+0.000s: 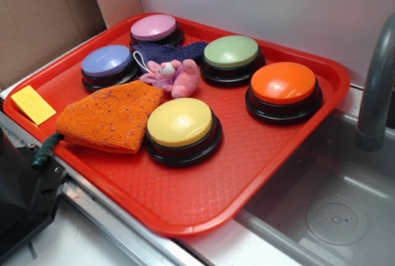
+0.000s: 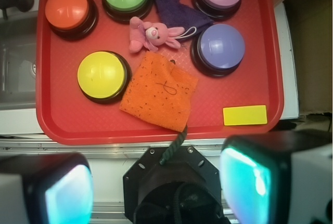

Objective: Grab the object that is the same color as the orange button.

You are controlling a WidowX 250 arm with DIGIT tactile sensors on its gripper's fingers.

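Note:
The object, a flat orange knitted cloth pad [image 1: 110,118] [image 2: 160,91] with dark specks, lies on the red tray [image 1: 203,186] [image 2: 62,125] between the yellow button and the tray's near-left rim. A dark green cord hangs from its corner over the rim. The orange button [image 1: 284,90] [image 2: 69,10] stands at the tray's far right corner. In the wrist view my gripper [image 2: 158,187] is open, high above and short of the tray, nothing between its fingers [image 2: 247,180]. The robot base [image 1: 24,204] shows dark at the bottom left of the exterior view.
On the tray also stand yellow [image 1: 181,127], green [image 1: 231,56], blue [image 1: 108,65] and purple [image 1: 154,30] buttons, a pink plush toy [image 1: 173,76], a dark blue knitted cloth [image 1: 170,51] and a flat yellow rectangle [image 1: 33,104]. A sink [image 1: 333,210] with a grey faucet [image 1: 376,87] lies right.

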